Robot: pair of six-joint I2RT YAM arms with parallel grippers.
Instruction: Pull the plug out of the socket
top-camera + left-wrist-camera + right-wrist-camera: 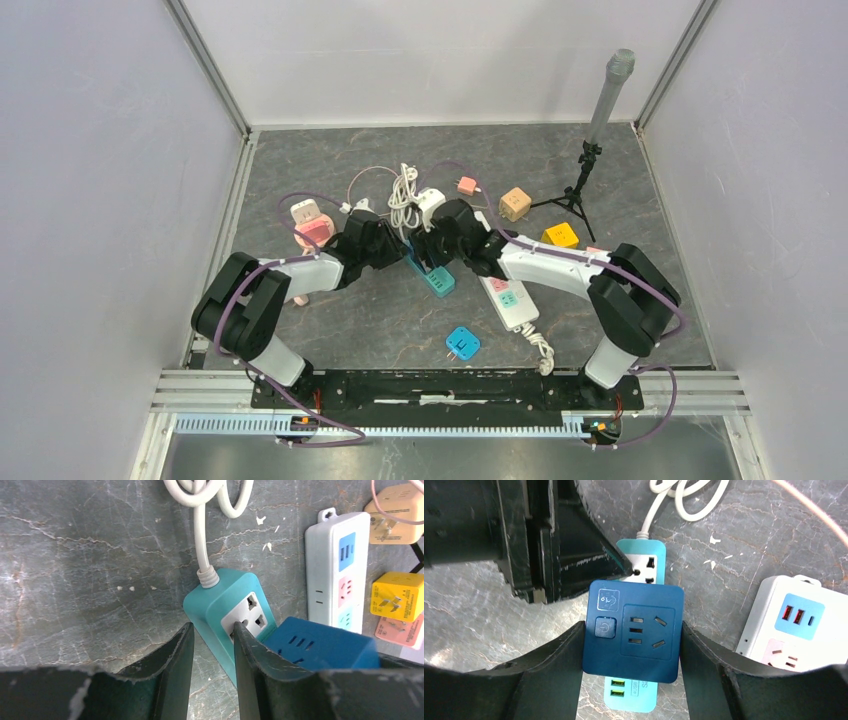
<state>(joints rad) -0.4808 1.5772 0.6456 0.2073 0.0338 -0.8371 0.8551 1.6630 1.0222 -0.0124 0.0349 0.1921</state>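
The floor of your cell is a dark grey, marbled table (300, 170) with pale walls on three sides. From the top view you see both arms meeting at the middle, over the teal power strip (438, 280), but the plug itself is hidden there under the right gripper (432, 250).

The right wrist view shows what the top one does not. The blue plug (639, 625), a square block with a button and sockets on its face, is held up off the teal power strip (644, 565). The right gripper (633, 630) is closed on it, with one finger flat against each side.

The left wrist view shows the blue plug (320, 647) from the side, and the left gripper (212, 665) at the cable end of the teal power strip (225, 610). Its fingers (250, 670) stand a little apart with the long edge of the strip between them. I cannot tell if they pinch it.

For room: the white power strip (510, 300) lies near, on the right of the teal one, and in the left wrist view a yellow cube (397, 596) and a tan cube (395, 512) lie beyond it. The coiled white cable (403, 190) lies behind. On the left of the strip the table is bare. In front, a small blue adapter (462, 343) lies apart from the strip.
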